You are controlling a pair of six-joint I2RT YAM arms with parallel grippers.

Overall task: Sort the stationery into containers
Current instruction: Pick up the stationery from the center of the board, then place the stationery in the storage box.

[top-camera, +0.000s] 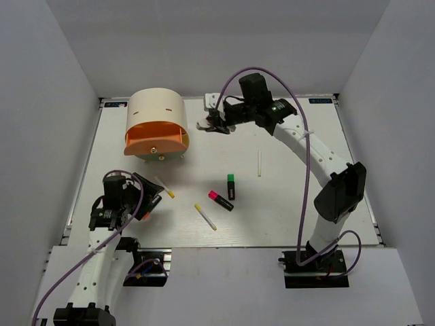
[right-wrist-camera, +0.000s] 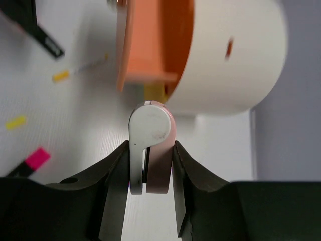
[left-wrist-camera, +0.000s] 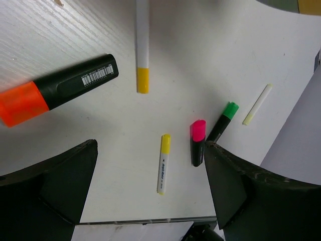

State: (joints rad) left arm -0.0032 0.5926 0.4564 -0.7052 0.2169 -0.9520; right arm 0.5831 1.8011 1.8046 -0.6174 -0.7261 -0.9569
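My right gripper (top-camera: pixel 206 126) is shut on the small pink-white eraser (right-wrist-camera: pixel 150 150), holding it above the table just right of the beige half-cylinder cabinet (top-camera: pixel 156 109). The cabinet's orange drawer (top-camera: pixel 156 142) stands pulled out; it also shows in the right wrist view (right-wrist-camera: pixel 150 45). My left gripper (top-camera: pixel 144 201) is open and empty, low over the table. An orange-capped highlighter (left-wrist-camera: pixel 60 89) and a white pen with a yellow tip (left-wrist-camera: pixel 142 45) lie just beyond it. A second yellow-tipped pen (top-camera: pixel 205 216), a pink-capped highlighter (top-camera: pixel 221 200), a green-capped highlighter (top-camera: pixel 231 187) and a thin white pen (top-camera: pixel 259 163) lie mid-table.
The white table (top-camera: pixel 306 204) is walled by grey panels on the left, back and right. A green drawer front (right-wrist-camera: pixel 153 93) shows under the orange one. The right arm's purple cable (top-camera: pixel 304 176) hangs along the arm.
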